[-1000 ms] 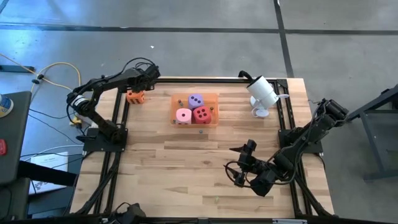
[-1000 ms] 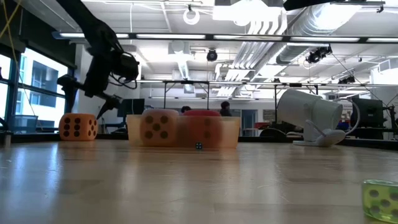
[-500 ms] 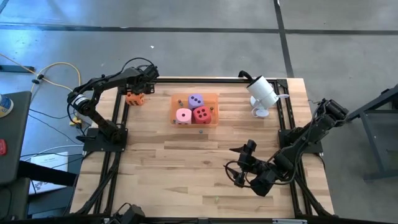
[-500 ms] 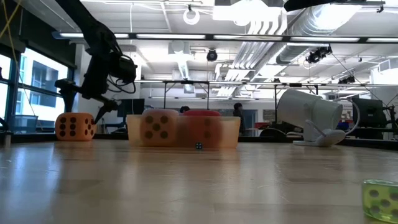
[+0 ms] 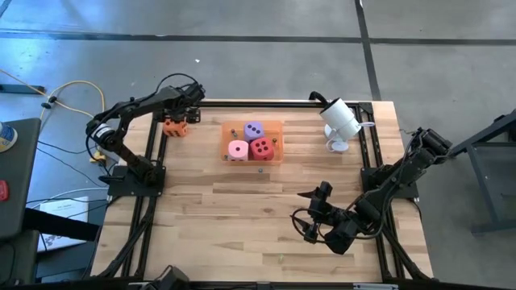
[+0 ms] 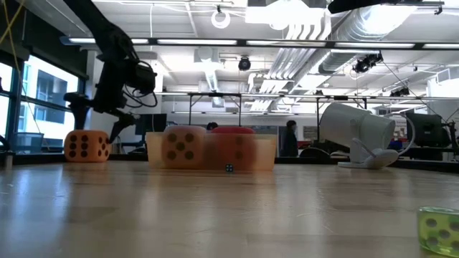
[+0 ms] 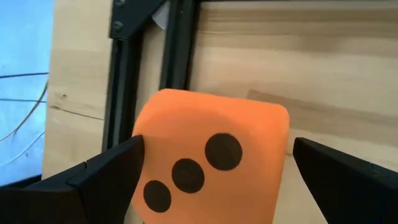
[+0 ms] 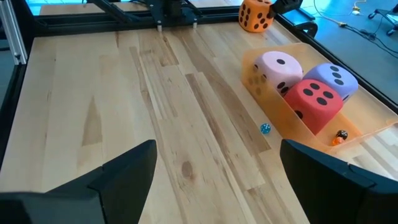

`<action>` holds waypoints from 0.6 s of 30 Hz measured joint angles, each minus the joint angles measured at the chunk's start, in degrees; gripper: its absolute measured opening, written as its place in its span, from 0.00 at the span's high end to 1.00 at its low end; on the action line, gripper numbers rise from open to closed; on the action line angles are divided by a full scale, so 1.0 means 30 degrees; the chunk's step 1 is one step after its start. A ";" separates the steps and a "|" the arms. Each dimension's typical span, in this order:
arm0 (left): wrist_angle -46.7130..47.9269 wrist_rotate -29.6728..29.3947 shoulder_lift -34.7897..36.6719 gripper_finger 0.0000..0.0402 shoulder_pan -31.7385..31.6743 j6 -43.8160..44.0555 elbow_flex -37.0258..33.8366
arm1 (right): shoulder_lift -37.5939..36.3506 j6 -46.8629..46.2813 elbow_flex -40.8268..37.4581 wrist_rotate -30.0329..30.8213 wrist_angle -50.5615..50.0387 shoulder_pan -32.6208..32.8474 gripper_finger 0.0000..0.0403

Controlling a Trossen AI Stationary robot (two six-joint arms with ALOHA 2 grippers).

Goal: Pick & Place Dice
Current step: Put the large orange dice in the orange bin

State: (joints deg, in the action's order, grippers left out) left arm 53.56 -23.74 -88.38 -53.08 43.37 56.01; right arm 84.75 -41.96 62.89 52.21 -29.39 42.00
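Note:
The orange die (image 5: pixel 175 126) (image 7: pixel 208 162) rests on the table at the far left, beside the black frame rail, its three-pip face toward the left wrist camera. My left gripper (image 5: pixel 181 111) (image 6: pixel 97 115) hangs open just above it, one finger on each side. The pink die (image 5: pixel 237 149), the red die (image 5: pixel 260 147) and the purple die (image 5: pixel 253 129) sit in the translucent orange tray (image 5: pixel 278 158). My right gripper (image 5: pixel 310 214) (image 8: pixel 214 186) waits open over the near right part of the table, pointing left across the bare wood.
A tiny blue die (image 8: pixel 265 129) lies on the wood just in front of the tray. A white camera (image 5: pixel 339 121) stands at the far right. A small translucent green die (image 6: pixel 437 229) lies near the low camera. Black frame rails border the table.
My left gripper has turned about its wrist above the orange die while moving slightly down and sideways; its fingers stay open. My right arm has kept still.

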 joint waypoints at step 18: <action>-0.0422 0.0294 -0.0044 0.01 0.2807 -0.0516 -0.0051 | 0.0000 0.0584 0.0000 0.0117 -0.0007 -0.0007 0.17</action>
State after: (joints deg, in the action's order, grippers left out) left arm 52.30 -22.86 -88.51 -44.66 41.82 55.86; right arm 84.75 -40.21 62.89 52.56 -29.41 41.98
